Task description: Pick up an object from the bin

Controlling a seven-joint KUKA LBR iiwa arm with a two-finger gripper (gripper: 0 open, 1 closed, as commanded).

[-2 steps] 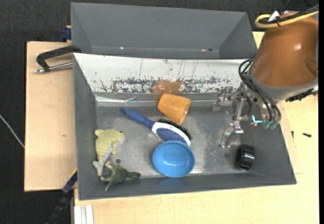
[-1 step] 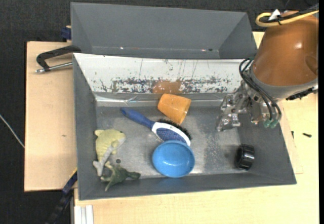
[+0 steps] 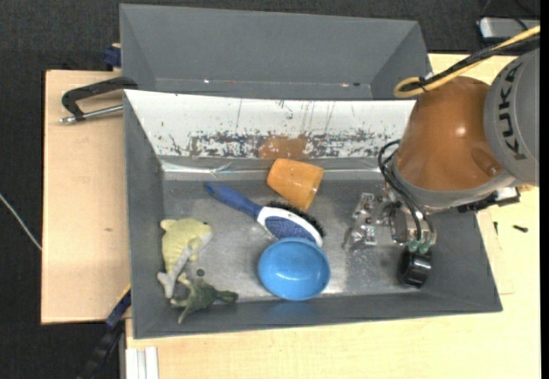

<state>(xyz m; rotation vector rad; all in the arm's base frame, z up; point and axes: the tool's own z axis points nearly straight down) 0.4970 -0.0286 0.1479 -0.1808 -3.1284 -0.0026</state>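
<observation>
My gripper point(image 3: 371, 221) hangs low over the bare floor in the right part of the bin, with nothing seen in it. To its left lies a brush point(image 3: 273, 219) with a blue handle and a white and blue head with dark bristles. A blue round bowl-like thing point(image 3: 293, 270) sits just in front of the brush head. An orange cup point(image 3: 294, 182) lies on its side near the back wall, up and left of the gripper.
In the front left corner a pale yellow toy figure point(image 3: 183, 242) and a small dark green toy animal point(image 3: 202, 297) lie together. The arm's orange cover and cables hang over the bin's right side.
</observation>
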